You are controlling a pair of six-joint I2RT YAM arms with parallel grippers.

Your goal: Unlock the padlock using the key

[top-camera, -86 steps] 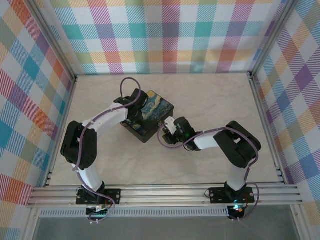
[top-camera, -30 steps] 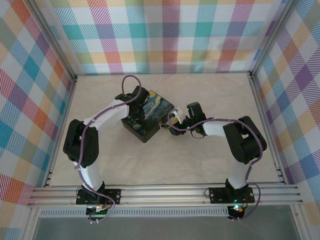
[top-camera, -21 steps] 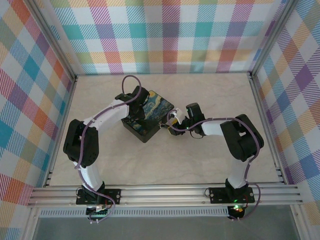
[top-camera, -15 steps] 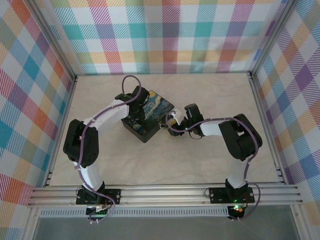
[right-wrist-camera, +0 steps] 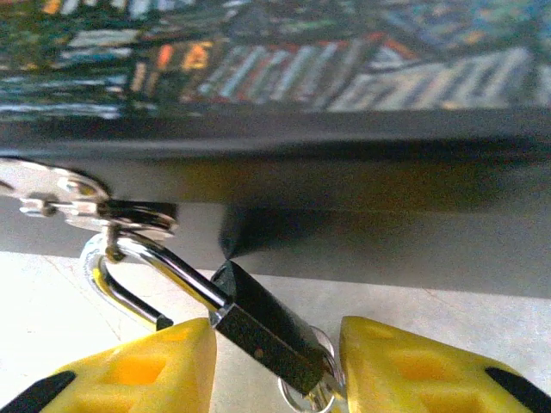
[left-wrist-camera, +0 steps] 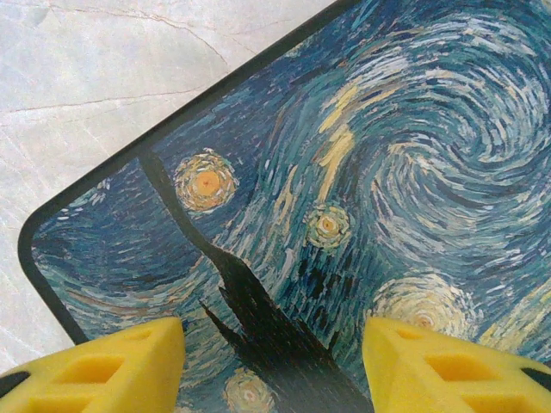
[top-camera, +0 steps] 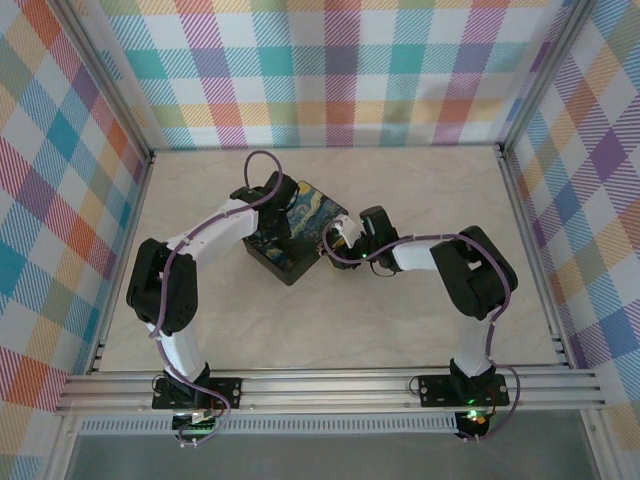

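The right gripper straddles the padlock, pinch unclear; twisting could bind the shackle in the hasp or shift the box beneath the wide-spread left gripper

Top camera looks down over the whole bench; wrist cameras sit close on the shared box, left from above, right from the side.

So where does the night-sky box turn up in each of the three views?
Top external: the box sits near the centre, slightly left, between the ends of the two arms.
Left wrist: the box lid takes up most of the picture, with its rounded corner at lower left.
Right wrist: the box runs across the top, seen side-on, with the padlock hanging from its hasp.
Shared landmark: the pale marbled table beneath it.
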